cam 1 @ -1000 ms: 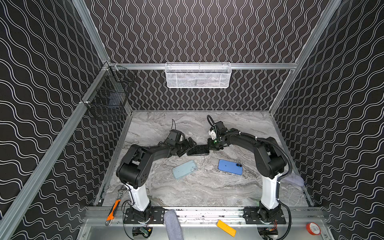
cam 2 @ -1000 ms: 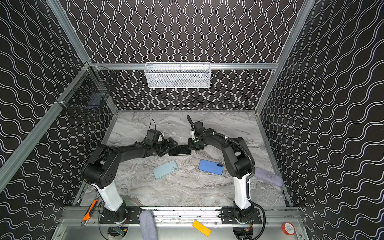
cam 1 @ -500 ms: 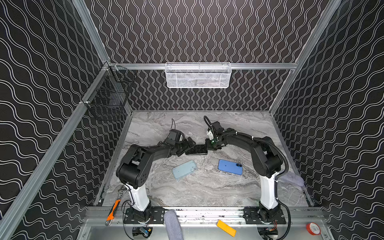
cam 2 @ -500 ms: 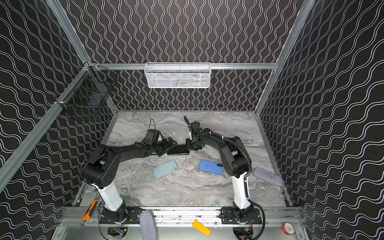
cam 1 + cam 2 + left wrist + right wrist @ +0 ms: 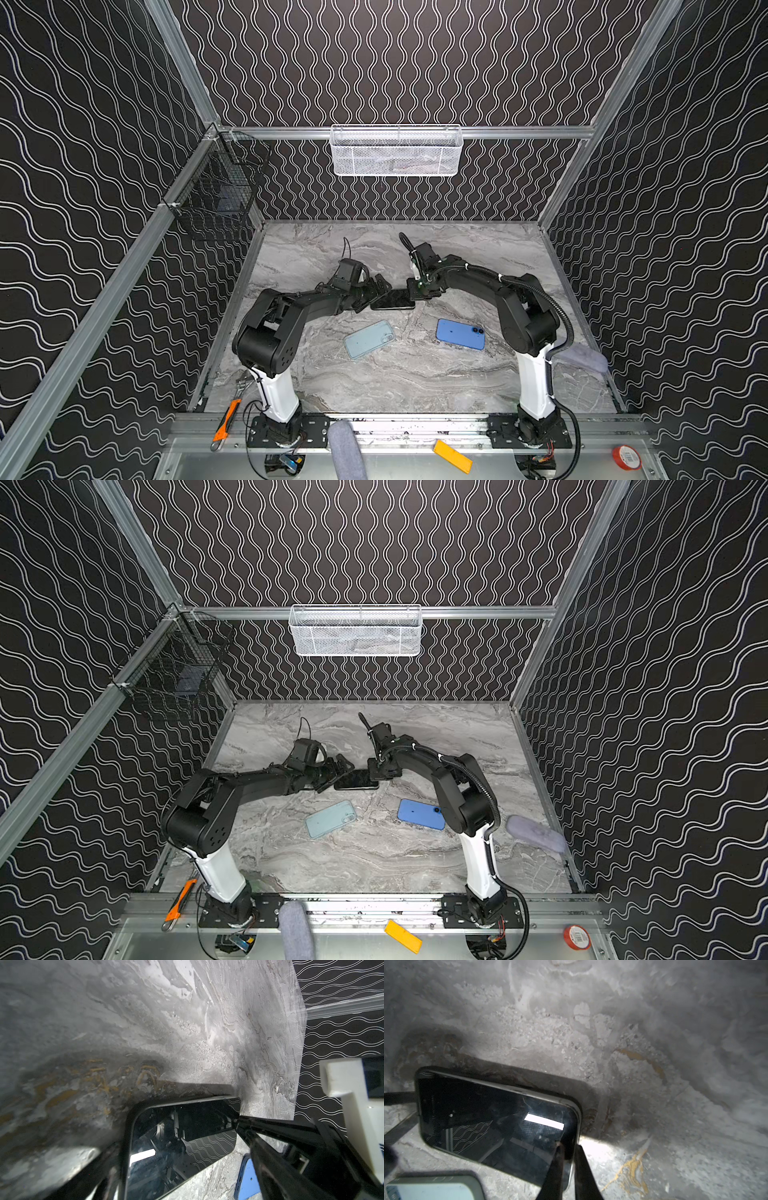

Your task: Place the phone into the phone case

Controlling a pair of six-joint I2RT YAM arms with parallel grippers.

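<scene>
- Grey marbled tabletop (image 5: 457, 386): the work surface.
- Blue phone-shaped slab (image 5: 460, 334), lenses up: near right, untouched, likely a spare.
- Pale blue-green translucent phone case (image 5: 369, 339): near centre, lying apart from the phone it is meant to take.
- Black glossy phone (image 5: 392, 300), screen up: centre, beyond the case, spanning between both grippers.
- Right gripper (image 5: 569, 1147): fingers narrow, pinching the phone's right end, probably to lift it.
- Left gripper (image 5: 376, 293): fingers wide at the phone's left end, gripping nothing, likely there to stop it sliding.
</scene>
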